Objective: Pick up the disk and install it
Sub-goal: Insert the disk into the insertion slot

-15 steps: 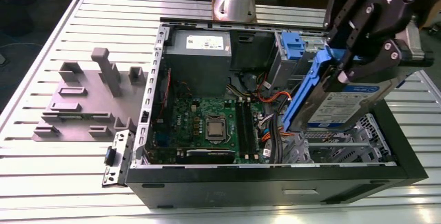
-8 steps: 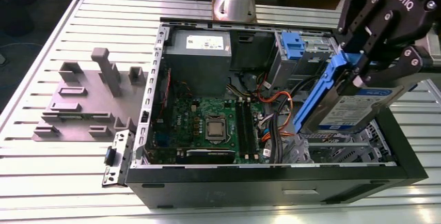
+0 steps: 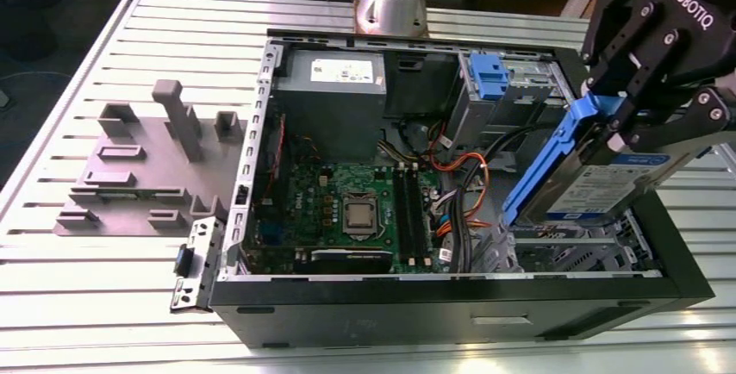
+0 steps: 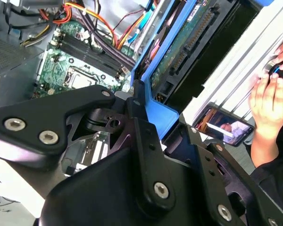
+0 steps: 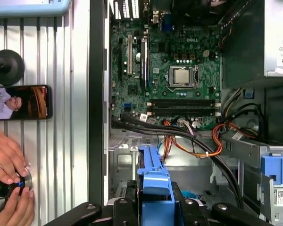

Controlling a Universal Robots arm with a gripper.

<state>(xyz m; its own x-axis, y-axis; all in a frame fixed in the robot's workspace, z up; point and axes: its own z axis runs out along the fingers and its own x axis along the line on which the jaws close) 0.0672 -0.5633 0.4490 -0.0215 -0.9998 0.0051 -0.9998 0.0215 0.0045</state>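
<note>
The disk (image 3: 601, 183), a silver drive with a white-and-blue label in a blue bracket, hangs tilted on edge above the open computer case (image 3: 460, 305), at the case's end on the exterior view's right. My gripper (image 3: 626, 122) is shut on the disk's upper end, black fingers clamping the blue bracket. In the second wrist view the disk's green circuit side (image 4: 179, 52) and blue bracket (image 4: 155, 110) run away from the gripper (image 4: 137, 101). In the first wrist view the bracket's edge (image 5: 153, 181) stands out from the gripper (image 5: 154, 207) over the case's drive area.
Inside the case lie the motherboard (image 3: 345, 206), orange and black cables (image 3: 460, 176), and a blue clip (image 3: 489, 77) in the far bay. A grey fixture block (image 3: 150, 167) sits on the slatted table at the exterior view's left. A person's hands (image 5: 7, 160) and a phone (image 5: 21, 102) lie beside the case.
</note>
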